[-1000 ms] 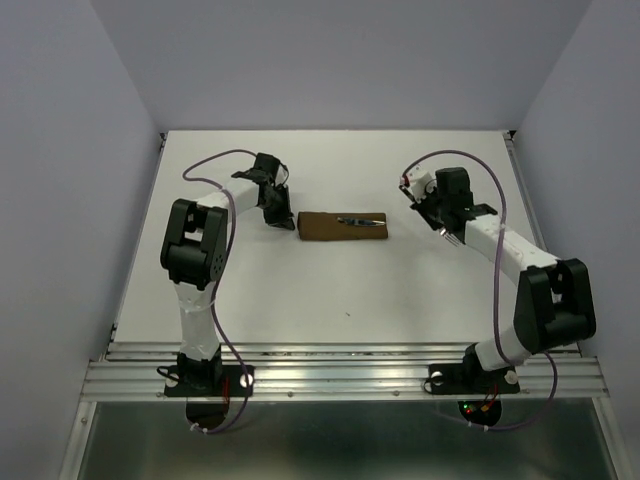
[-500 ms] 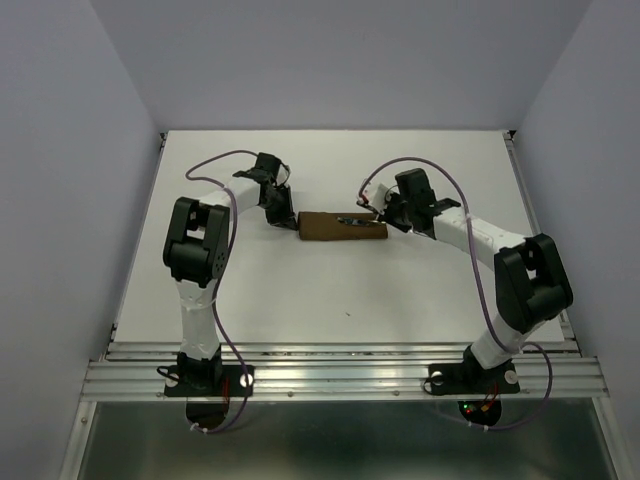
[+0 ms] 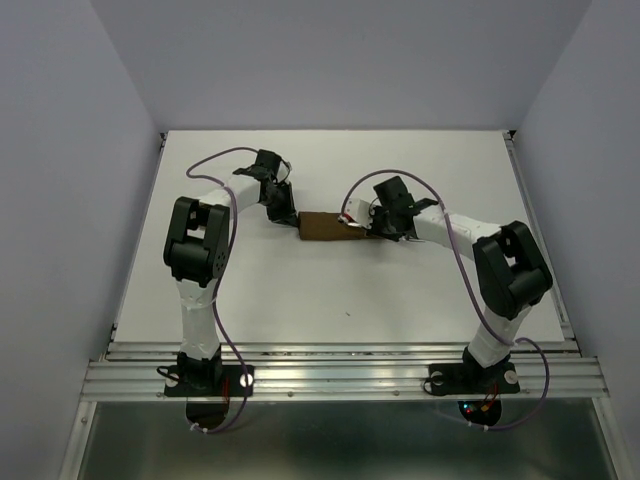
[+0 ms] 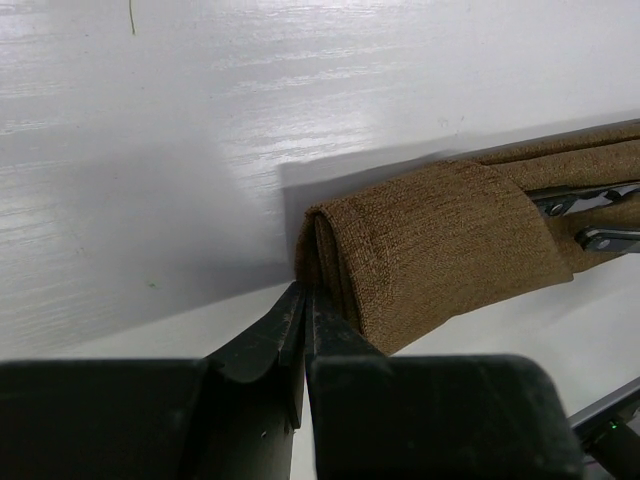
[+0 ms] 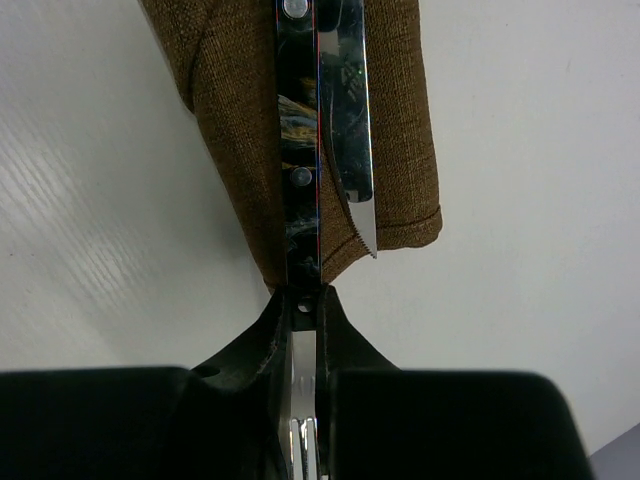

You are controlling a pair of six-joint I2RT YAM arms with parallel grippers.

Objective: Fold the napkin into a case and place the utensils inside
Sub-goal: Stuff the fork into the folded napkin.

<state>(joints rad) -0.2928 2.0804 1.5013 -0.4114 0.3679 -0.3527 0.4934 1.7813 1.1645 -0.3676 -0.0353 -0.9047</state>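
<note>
The dark brown case (image 3: 322, 228) lies folded on the white table. My left gripper (image 3: 291, 218) is at its left end; in the left wrist view its jaws (image 4: 305, 298) are shut on the folded end of the case (image 4: 440, 240). My right gripper (image 3: 362, 227) is over the case's right end. In the right wrist view it (image 5: 305, 300) is shut on the fork (image 5: 303, 180), whose dark riveted handle lies along the case (image 5: 400, 150). The knife (image 5: 348, 120) lies beside it on the cloth, its serrated tip past the hem. Two utensil ends (image 4: 560, 204) show under the flap.
The white table (image 3: 350, 290) is enclosed by pale walls at the left, back and right. A metal rail (image 3: 340, 375) runs along the near edge by the arm bases. Purple cables loop over both arms.
My right arm has swung left from the table's right side to the case, bringing the fork over the cloth next to the knife. The left gripper has stayed at the case's left end.
</note>
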